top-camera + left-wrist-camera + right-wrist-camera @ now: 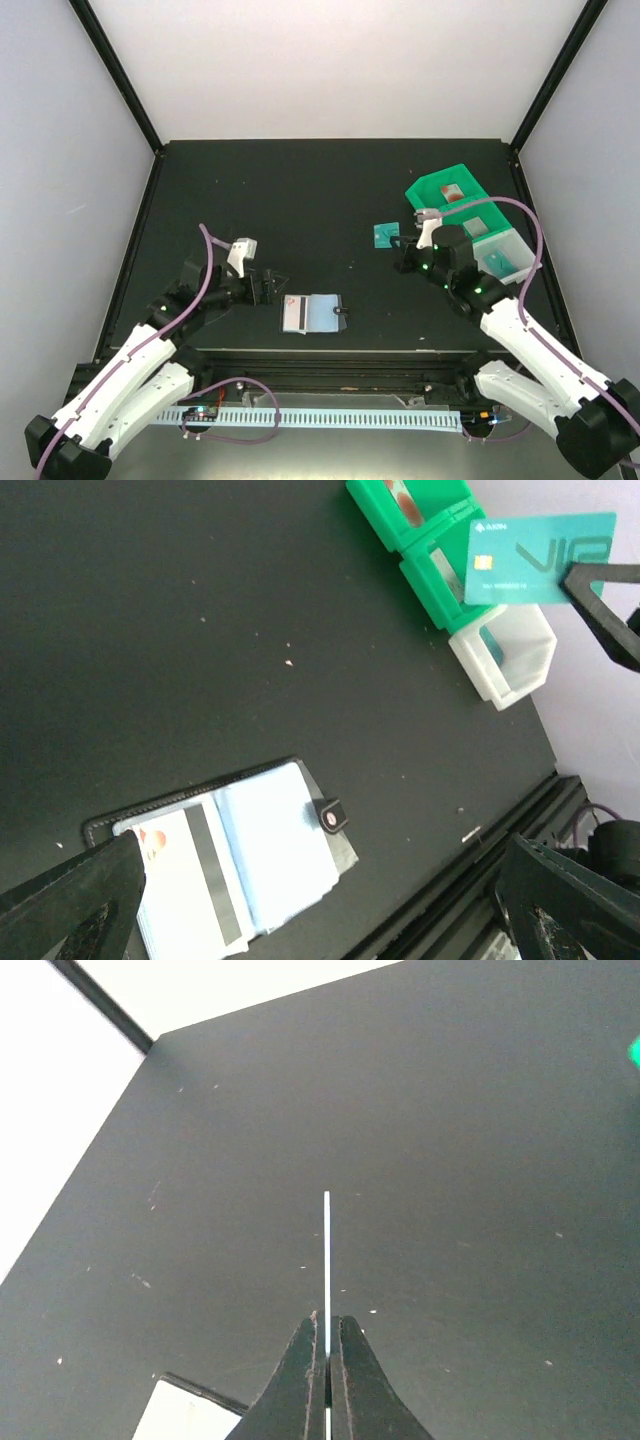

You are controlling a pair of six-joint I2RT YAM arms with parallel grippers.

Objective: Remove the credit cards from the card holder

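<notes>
The card holder (318, 313) lies open on the black table, pale blue inside, its black clasp tab (329, 815) at the right edge. A card (185, 880) with a white back and black stripe sits in its left half. My left gripper (264, 285) is open just left of the holder; in the left wrist view its fingers (75, 900) frame the holder with nothing between them. My right gripper (405, 248) is shut on a teal-green credit card (385, 234), held above the table to the right. That card shows edge-on (327, 1250) between the shut jaws (327, 1340).
A green bin tray (450, 190) and a clear white bin tray (503, 252) stand at the back right, close behind the right gripper. The table's front edge and a rail run just below the holder (470, 880). Black frame posts stand at the back corners.
</notes>
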